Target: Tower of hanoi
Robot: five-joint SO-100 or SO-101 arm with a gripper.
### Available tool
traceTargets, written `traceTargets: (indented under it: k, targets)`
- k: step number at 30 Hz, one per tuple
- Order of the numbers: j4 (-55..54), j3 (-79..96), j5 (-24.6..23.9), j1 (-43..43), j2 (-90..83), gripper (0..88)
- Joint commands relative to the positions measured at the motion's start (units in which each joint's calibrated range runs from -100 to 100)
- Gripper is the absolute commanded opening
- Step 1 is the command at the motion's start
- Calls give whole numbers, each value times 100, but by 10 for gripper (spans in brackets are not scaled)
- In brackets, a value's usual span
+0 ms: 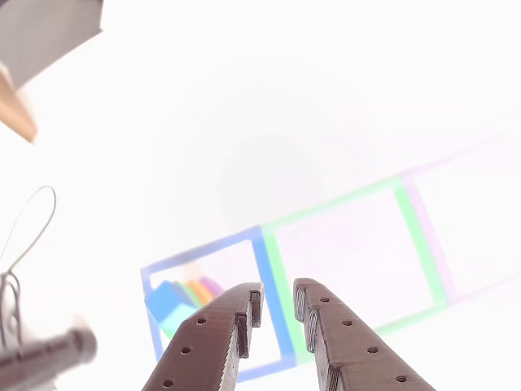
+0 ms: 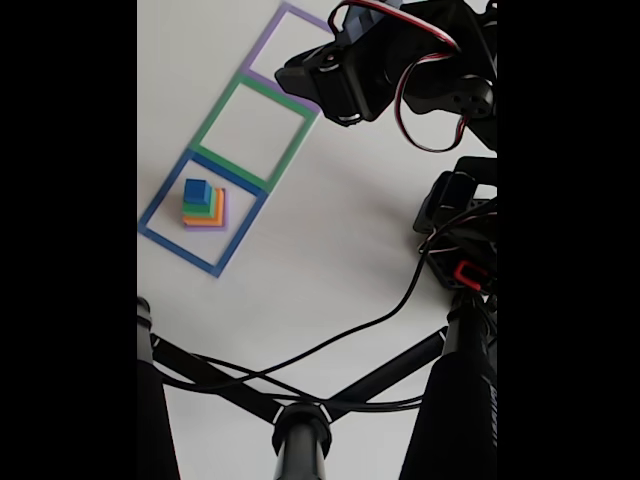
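Well, here is what I can tell from where my fingers hang.

My gripper (image 1: 277, 297): my two brown fingers (image 1: 216, 334) point forward with a small gap between them — open a little, holding nothing.

Where the tower is: the tower of hanoi (image 1: 183, 300) sits in front of my tips and off to the left in the other view, not touching me. It stands inside the blue square outline (image 2: 152, 208).

Blue cube (image 2: 197, 191): one, on the very top.

Green cube (image 2: 203, 209): one, just under the blue.

Orange cube (image 2: 215, 215): one, under the green.

Purple cube (image 2: 222, 222): one, at the bottom.

Cubes in all: four, stacked up — each lower one looks wider than the one on it.

Square outlines: three in a row — blue, then a green square outline (image 2: 213, 110), then a purple square outline (image 2: 264, 40). They are flat strips on the white table (image 2: 330, 270), not things to lift.

How it will feel: I think the cubes are light and hard, with dull sides that should not slip much.

Where to hold: the blue cube's two flat sides, near its middle, gently so the ones below do not slide.
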Motion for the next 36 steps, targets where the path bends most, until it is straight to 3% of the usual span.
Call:
traceTargets:
  k: [1,4,9,15,20,34,36]
  targets:
    - [-1371,1475,-2499,304,-830,0]
    - [-2156,2712,-4274,467,-1492,0]
    - [-1881,3903,-6641,659,-2574,0]
    - [-634,4548,-8450,697,-3535,0]
    - [-278,5548,-9279,850,-4399,0]
    - [-933,7812,-10834,774,-4956,0]
    - [-942,7812,-11307,735,-4956,0]
